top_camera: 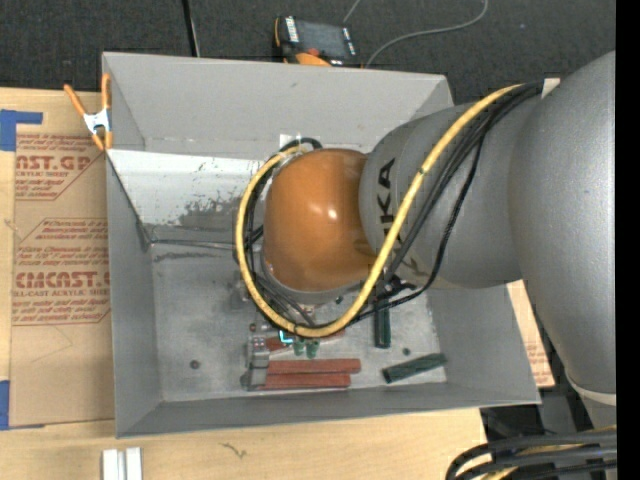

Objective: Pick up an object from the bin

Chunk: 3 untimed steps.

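My gripper (288,338) pokes out from under the arm's orange dome, low over the front middle of the bin floor. Directly below it lies a long red-brown tool (308,372) made of two flat bars side by side, with a grey metal end on its left. The gripper is above the left part of this tool; whether it touches it I cannot tell. A short dark green stick (413,368) lies flat to the right of the tool. Another dark green stick (382,326) lies lengthwise just right of the gripper, partly under the arm.
The arm and its orange dome with yellow and black cables cover the middle and right of the bin. Bare scuffed floor lies to the left of the gripper. The front wall is close in front of the red-brown tool.
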Tool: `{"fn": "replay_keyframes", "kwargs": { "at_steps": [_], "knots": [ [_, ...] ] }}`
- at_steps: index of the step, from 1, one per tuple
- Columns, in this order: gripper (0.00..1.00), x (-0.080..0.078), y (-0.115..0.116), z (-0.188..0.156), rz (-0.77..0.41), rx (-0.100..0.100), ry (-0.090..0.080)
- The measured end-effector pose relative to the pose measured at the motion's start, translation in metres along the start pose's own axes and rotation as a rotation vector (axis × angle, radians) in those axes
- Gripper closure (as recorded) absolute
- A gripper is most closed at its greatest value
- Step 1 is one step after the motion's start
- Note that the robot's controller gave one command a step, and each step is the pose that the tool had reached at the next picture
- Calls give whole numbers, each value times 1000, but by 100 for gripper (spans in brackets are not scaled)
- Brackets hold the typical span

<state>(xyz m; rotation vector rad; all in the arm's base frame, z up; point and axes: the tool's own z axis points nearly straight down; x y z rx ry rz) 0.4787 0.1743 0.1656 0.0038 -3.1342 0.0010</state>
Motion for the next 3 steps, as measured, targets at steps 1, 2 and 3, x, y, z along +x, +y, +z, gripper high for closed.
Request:
{"fn": "replay_keyframes", "kwargs": {
  "at_steps": [1,2,3],
  "knots": [
    [0,-22,-58,99,-64,1,-1],
    [100,-23,-55,93,-68,-1,-2],
    [100,-22,-32,-95,-75,-3,-18]
  ]
}}
